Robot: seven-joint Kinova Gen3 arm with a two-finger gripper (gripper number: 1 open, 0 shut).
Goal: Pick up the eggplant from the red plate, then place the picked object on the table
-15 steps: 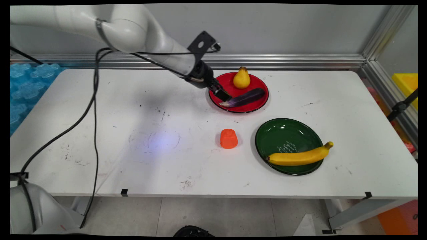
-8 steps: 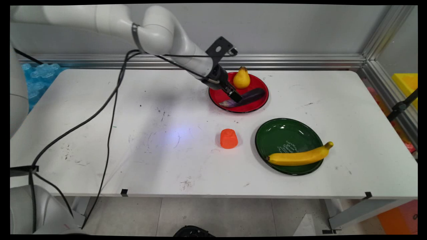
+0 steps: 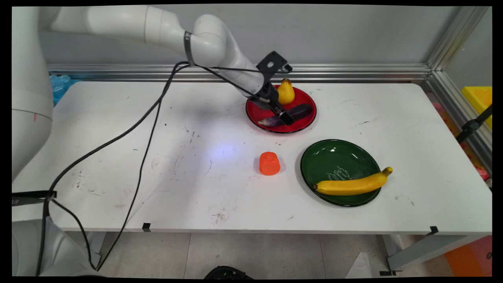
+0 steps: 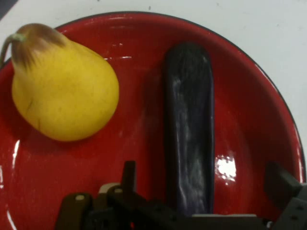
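**Gripper lowered over the aubergine on the red plate**

The white arm reached in from the upper left, and its black gripper hung low over the red plate at the far middle of the white table. In the hand view the gripper stood with its jaws spread wide, one finger on the pear's side of the dark purple aubergine and the other finger on the opposite side, towards the plate's rim. The aubergine ran lengthwise between them. Neither finger was seen to touch it, so nothing was held.

In the main view the aubergine lay slantwise across the near half of the red plate, its middle covered by the gripper. A yellow pear, brown about the stem, sat on the far part of the same plate; the hand view showed this pear just beside the aubergine.

Nearer the camera, an orange cup-shaped object stood on the bare table, apart from both plates. To its right lay a green plate with a banana resting across its near edge, the banana's tip reaching past the rim on the right. Black cables drooped from the arm to the table's near left corner.
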